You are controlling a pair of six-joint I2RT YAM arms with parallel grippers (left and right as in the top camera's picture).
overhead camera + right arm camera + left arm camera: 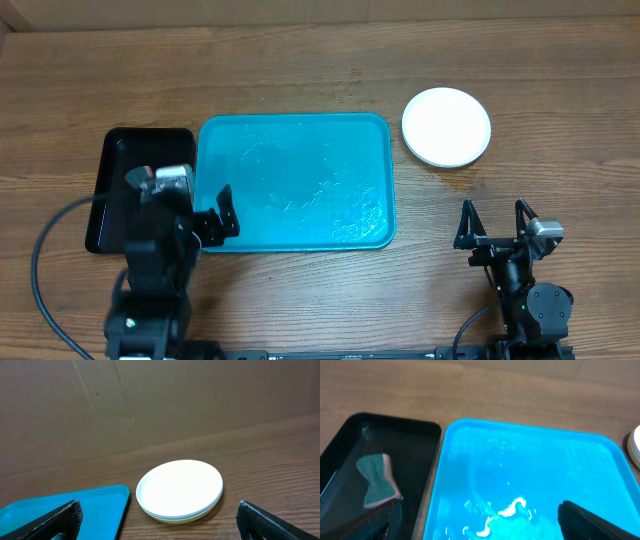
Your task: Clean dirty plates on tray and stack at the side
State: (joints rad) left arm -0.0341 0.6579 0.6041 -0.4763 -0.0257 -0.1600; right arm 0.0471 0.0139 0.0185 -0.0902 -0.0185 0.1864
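A stack of round shallow plastic plates, white on top, is seen on the wooden surface, just beside the far right corner of the large turquoise rectangular plastic tray. The left claw is held wide open and empty above the tray's near left edge. The right claw is likewise spread and empty, well apart from the plates.

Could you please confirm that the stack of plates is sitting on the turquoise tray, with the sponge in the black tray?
Not quite: the plates are stacked on the table beside the turquoise tray, not on it, as the overhead view shows. The sponge is indeed in the black tray.
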